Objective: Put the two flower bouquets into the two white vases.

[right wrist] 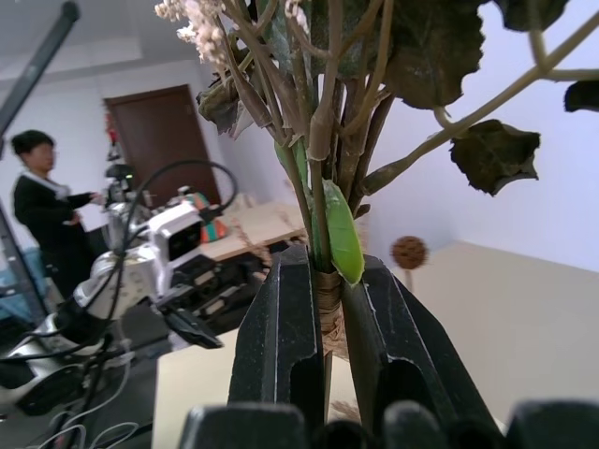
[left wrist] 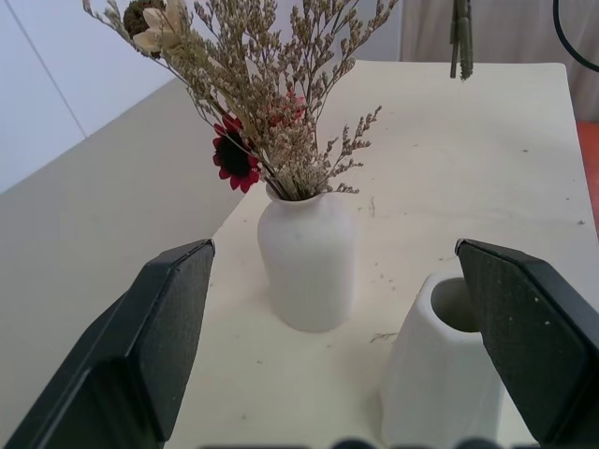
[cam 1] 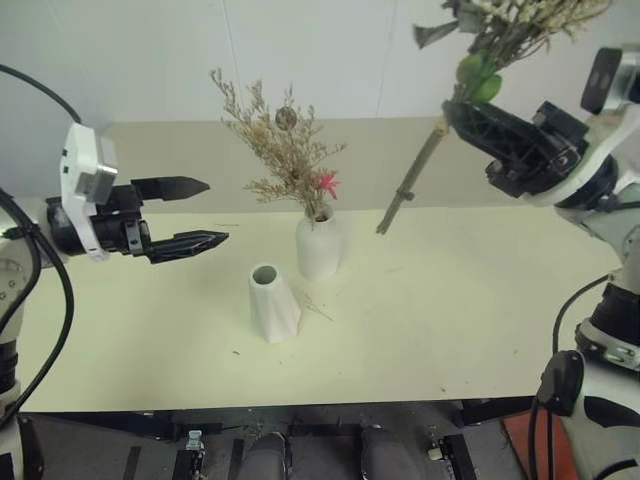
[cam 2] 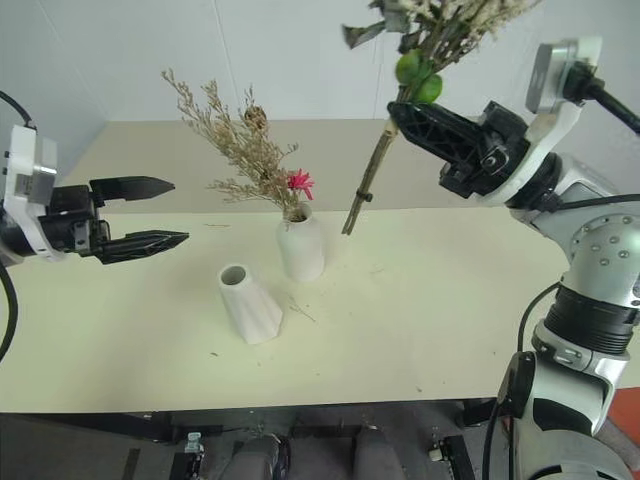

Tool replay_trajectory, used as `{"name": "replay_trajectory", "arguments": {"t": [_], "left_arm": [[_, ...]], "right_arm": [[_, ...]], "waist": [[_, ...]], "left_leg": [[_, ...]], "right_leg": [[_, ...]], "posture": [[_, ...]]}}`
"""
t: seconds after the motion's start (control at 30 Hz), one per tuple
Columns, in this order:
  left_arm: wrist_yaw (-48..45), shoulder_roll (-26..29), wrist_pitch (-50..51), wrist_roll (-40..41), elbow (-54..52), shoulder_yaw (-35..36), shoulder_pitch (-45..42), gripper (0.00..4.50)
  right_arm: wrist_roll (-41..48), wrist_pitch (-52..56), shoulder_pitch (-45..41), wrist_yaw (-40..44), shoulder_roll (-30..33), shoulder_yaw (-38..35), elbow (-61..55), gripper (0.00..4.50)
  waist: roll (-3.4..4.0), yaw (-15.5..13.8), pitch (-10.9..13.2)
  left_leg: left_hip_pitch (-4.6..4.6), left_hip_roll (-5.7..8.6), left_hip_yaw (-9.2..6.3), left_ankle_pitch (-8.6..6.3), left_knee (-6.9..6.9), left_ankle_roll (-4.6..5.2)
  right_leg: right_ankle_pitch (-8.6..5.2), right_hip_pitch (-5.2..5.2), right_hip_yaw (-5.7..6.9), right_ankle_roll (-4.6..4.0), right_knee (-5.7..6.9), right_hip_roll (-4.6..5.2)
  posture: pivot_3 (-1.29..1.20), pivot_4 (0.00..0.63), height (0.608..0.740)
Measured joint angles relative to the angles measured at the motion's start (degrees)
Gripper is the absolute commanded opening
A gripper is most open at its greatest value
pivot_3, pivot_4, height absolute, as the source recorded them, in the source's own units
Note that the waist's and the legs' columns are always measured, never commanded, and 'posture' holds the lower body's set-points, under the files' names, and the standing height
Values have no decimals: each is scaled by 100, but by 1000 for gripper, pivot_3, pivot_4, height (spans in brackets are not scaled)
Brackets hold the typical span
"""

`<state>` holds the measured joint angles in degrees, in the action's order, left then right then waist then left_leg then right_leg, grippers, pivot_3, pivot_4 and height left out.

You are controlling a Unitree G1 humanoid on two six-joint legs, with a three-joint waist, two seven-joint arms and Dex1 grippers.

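The beige bouquet with a red-pink bloom stands in the bottle-shaped white vase at the table's middle. In front of it and a bit left stands the cone-like white vase, its round mouth empty. My right gripper is shut on the green-leaved bouquet, held high at the right; its long stems slant down toward the bottle vase, ending above the table. The right wrist view shows both fingers clamped on the stems. My left gripper hangs open left of both vases, holding nothing.
The pale table has free room right of the vases and along its front edge. A white wall rises behind. In the right wrist view a person stands far off beside a doorway.
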<state>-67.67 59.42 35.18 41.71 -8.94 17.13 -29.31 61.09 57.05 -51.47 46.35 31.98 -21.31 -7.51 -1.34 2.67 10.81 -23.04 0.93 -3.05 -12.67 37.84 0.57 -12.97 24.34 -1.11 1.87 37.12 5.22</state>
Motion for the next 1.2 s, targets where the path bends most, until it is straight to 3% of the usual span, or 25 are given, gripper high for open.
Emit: {"name": "replay_trajectory", "arguments": {"t": [0.47,0.67,0.93,1.2], "left_arm": [[-373,231,26,72,-24,194,203,4500],[-353,246,46,118,-102,232,328,4500],[-323,249,90,123,-158,278,328,4500],[-337,250,110,123,-158,278,328,4500]], "right_arm": [[-314,-287,-735,-310,-1020,1213,84,184],[-433,-409,-746,-299,-1271,1485,82,184],[-1588,-1188,-685,-278,-1495,2345,85,184],[-1758,-1293,-593,-260,-1545,2424,53,184]], "waist": [[2,-17,1],[2,-18,1],[2,-15,1],[2,-17,1]], "left_leg": [[-5,1,-4,0,0,0],[-5,1,-4,0,0,0],[-4,1,-3,0,0,0],[-2,1,-5,0,0,0]], "right_leg": [[0,6,2,0,-1,1],[0,7,2,0,0,1],[0,9,2,0,1,1],[0,8,2,0,2,1]], "posture": [[0,150,740],[0,150,740],[0,150,740],[0,150,740]]}}
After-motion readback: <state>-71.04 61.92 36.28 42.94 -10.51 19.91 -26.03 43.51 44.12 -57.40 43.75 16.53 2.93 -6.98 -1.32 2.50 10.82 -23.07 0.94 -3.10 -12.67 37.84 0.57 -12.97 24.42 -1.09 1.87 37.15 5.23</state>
